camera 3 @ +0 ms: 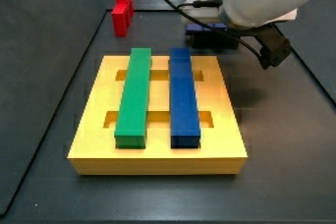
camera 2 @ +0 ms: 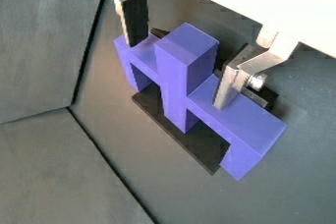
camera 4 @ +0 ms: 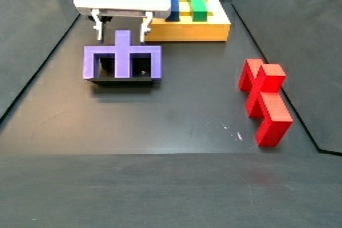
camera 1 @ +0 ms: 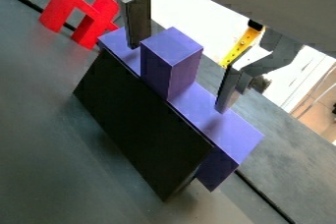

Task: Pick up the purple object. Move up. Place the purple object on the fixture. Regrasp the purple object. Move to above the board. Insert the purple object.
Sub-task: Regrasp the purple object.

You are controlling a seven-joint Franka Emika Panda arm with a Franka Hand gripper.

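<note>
Gripper (camera 2: 180,61) straddling the raised tab of the purple object (camera 2: 197,95), silver fingers (camera 1: 138,22) standing apart from it, gripping nothing.
You are looking at the matte, blocky bridge piece sitting on the black box-like fixture (camera 1: 132,135), beside the flat yellow board (camera 3: 92,120) carrying its long green bar (camera 3: 134,95) and blue bar (camera 3: 183,95).
</note>
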